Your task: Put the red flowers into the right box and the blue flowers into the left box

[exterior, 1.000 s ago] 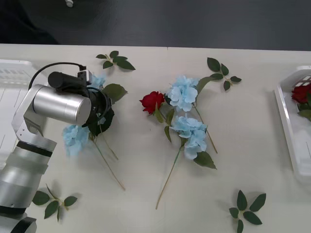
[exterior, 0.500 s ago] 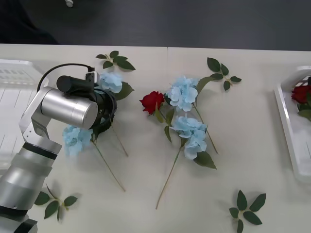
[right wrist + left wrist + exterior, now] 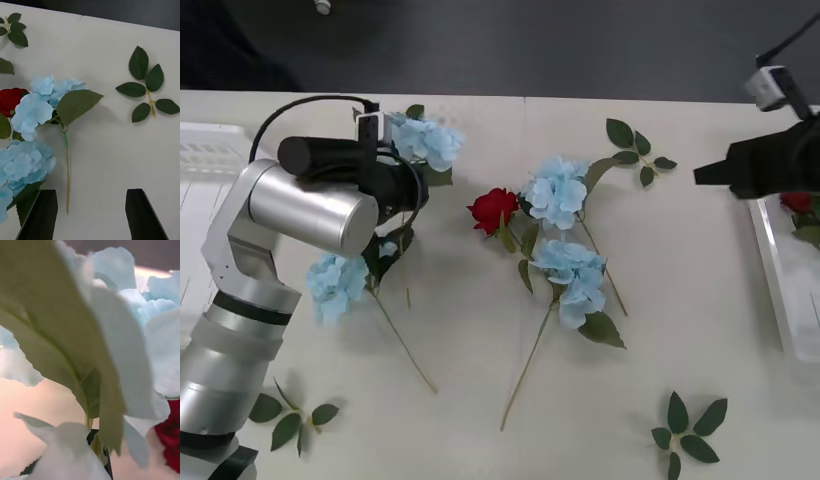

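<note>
A pale sky-blue artificial hydrangea cluster on a green leafy stem (image 3: 425,140) is lifted off the cream tabletop (image 3: 480,350), gripped at its stem by the left gripper (image 3: 395,195), whose fingers are closed on it; in the left wrist view its petals (image 3: 150,333) and a large green leaf (image 3: 56,352) press close to the camera. Just below that held flower, a second blue cluster (image 3: 335,285) lies flat on the tabletop with its stem running away from the arm. To the right of the held flower lies a small red artificial rose (image 3: 494,209), touching two more blue clusters (image 3: 558,192) (image 3: 572,272) with stems that spread apart. The white ribbed plastic left box (image 3: 205,160) sits behind the left arm. Far right of the held flower, the right gripper (image 3: 710,175) hovers by the white slatted right box (image 3: 770,260), which holds red roses (image 3: 800,202); its black fingers (image 3: 37,213) stand wide apart over bare tabletop. Loose green leaf sprigs (image 3: 690,425) lie scattered around.
</note>
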`<state>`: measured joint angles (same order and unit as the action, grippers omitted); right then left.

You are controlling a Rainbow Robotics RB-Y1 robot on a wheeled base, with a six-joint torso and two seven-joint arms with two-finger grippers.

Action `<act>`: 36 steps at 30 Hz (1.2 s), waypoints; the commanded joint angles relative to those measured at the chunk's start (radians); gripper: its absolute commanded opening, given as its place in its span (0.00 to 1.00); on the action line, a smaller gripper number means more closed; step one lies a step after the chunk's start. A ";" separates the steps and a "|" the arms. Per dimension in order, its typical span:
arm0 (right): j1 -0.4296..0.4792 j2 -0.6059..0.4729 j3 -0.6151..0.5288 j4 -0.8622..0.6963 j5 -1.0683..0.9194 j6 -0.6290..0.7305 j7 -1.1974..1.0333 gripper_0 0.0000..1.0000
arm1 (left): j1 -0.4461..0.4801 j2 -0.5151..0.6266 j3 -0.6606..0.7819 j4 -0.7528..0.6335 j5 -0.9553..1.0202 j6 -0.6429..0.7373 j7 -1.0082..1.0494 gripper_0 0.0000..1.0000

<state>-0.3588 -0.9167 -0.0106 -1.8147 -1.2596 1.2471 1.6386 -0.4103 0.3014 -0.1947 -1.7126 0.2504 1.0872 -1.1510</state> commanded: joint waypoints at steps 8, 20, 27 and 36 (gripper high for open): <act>-0.091 0.242 0.132 0.064 0.256 -0.001 0.055 0.53 | 0.120 0.004 0.133 -0.318 0.081 -0.004 -0.004 0.00; -0.131 0.392 0.199 0.196 0.436 -0.021 0.087 0.54 | 0.257 0.016 0.511 -0.720 0.302 0.361 -0.007 0.00; -0.160 0.395 0.293 0.301 0.428 -0.109 0.103 0.53 | 0.252 0.156 0.673 -0.763 0.426 0.548 -0.015 0.00; -0.161 0.400 0.311 0.333 0.381 -0.121 0.133 0.53 | 0.189 0.277 0.742 -0.582 0.477 0.560 -0.098 0.00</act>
<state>-0.5004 -0.5125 0.3168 -1.4675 -0.8686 1.1278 1.7052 -0.1821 0.5706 0.5037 -2.3252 0.7247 1.6458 -1.1643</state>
